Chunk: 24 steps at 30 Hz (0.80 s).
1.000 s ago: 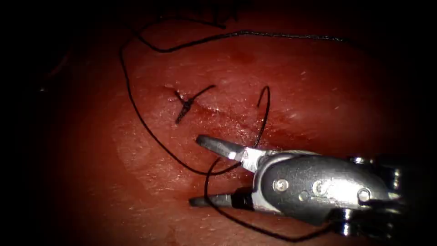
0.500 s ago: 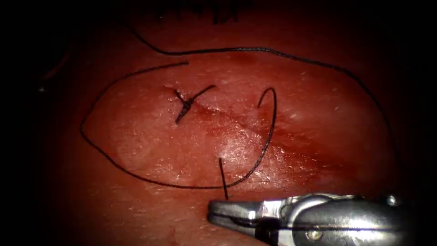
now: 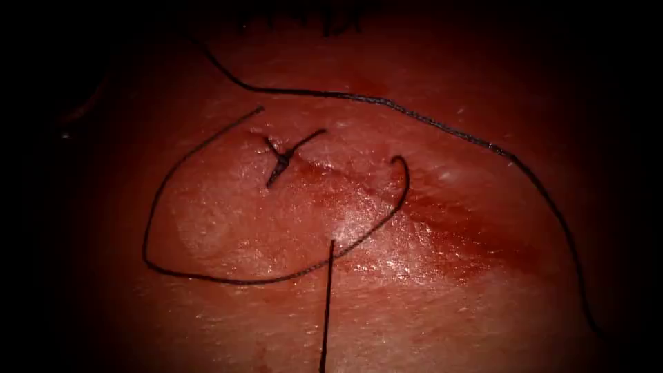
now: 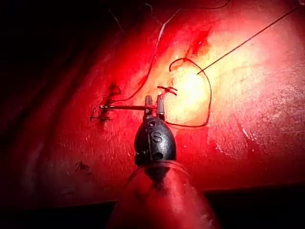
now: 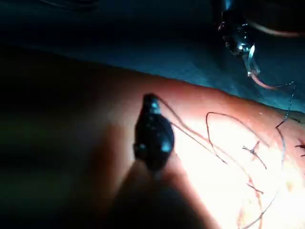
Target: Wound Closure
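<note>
The tissue (image 3: 483,297) carries a slanting cut (image 3: 359,190) with one tied stitch (image 3: 280,160) at its upper left end. Black thread (image 3: 207,276) lies in a wide loop to the left of and below the cut. A straight strand (image 3: 324,311) runs from the cut down to the picture's lower edge. In the right wrist view my right tool (image 5: 151,101) is shut on the thread (image 5: 190,136), which leads from its tip to the tissue. In the left wrist view my left tool (image 4: 153,101) is shut on the needle (image 4: 124,108), held clear above the tissue. The left tool (image 5: 245,55) also appears beyond, the needle (image 5: 261,82) curving from it.
A long strand (image 3: 449,131) arcs across the tissue above the cut and drops down the right side. Red fluid (image 3: 456,242) wets the tissue along and below the cut. More dark stitches (image 4: 106,113) sit on the tissue near the left tool.
The right tool's open jaws closed on the thread below the cut, then drew back down out of the endoscope view. The strand pulled straight and the loop shifted.
</note>
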Tool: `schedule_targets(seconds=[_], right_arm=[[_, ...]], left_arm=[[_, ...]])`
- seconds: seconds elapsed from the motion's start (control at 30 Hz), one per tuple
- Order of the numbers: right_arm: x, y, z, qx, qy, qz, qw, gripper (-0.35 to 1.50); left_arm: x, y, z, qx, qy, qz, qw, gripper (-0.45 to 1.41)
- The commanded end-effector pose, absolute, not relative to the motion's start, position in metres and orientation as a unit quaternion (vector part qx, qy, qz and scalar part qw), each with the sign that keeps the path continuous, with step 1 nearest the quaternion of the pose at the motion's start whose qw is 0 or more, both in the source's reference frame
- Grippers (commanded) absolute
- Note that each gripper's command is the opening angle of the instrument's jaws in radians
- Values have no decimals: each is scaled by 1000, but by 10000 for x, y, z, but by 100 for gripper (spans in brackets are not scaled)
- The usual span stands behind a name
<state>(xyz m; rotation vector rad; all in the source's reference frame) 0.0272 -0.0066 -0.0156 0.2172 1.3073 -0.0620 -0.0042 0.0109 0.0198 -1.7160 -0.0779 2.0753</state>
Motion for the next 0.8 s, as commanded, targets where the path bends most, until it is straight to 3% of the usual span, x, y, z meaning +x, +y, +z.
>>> schedule_targets(seconds=[0.03, 0.1, 0.17, 0.2, 0.27, 0.5, 0.8], right_arm=[[282, -76, -157, 105, 614, -33, 782, -35], [285, -74, -158, 105, 620, -34, 777, -28], [285, -64, -152, 92, 628, -21, 773, 56], [285, -58, -148, 80, 627, -10, 775, 88], [281, -44, -136, 61, 614, 6, 787, 118], [270, -13, -86, 36, 589, 29, 807, 121], [286, 14, -25, -4, 553, 62, 831, 116]], left_arm=[[-47, 108, 204, -621, -29, 751, 222, -45], [-47, 108, 204, -621, -29, 751, 222, -45], [-47, 108, 204, -621, -29, 751, 222, -45], [-47, 108, 204, -621, -29, 751, 222, -45], [-48, 108, 204, -621, -29, 751, 222, -45], [-51, 107, 203, -622, -29, 751, 221, -45], [-52, 106, 203, -622, -29, 751, 222, -45]])
